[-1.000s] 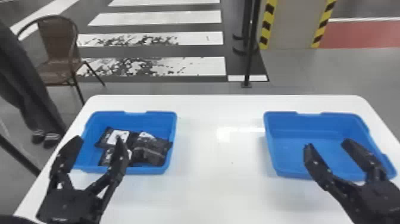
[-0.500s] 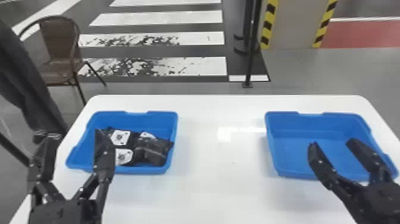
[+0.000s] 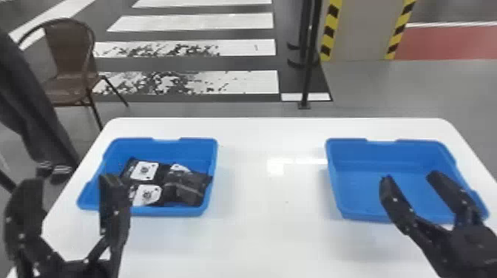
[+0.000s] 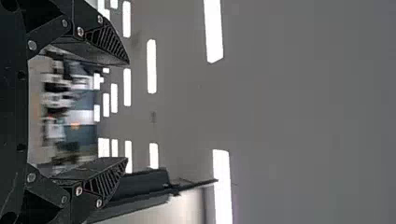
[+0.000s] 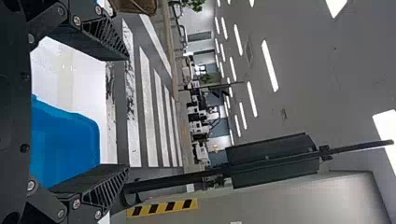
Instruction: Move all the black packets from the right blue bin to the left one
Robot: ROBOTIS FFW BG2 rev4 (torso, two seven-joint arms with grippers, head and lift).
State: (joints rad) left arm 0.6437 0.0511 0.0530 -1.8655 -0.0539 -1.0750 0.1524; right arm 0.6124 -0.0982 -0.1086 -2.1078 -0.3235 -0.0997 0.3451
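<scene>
Left gripper [image 3: 70,179] spread wide, up near left bin [image 3: 148,211]! Right gripper [image 3: 410,176] open too, by right bin [image 3: 349,151]. Black packets [image 3: 192,188], looks like four, bunched inside left bin!

I've swung my left gripper [image 3: 70,180] outward to my left — off the black packets [image 3: 191,189] in the left blue bin [image 3: 201,149]. Its fingers now stand about as far apart as a second ago — and the packets' white labels [image 3: 145,171] show more fully, no longer behind a finger.
</scene>
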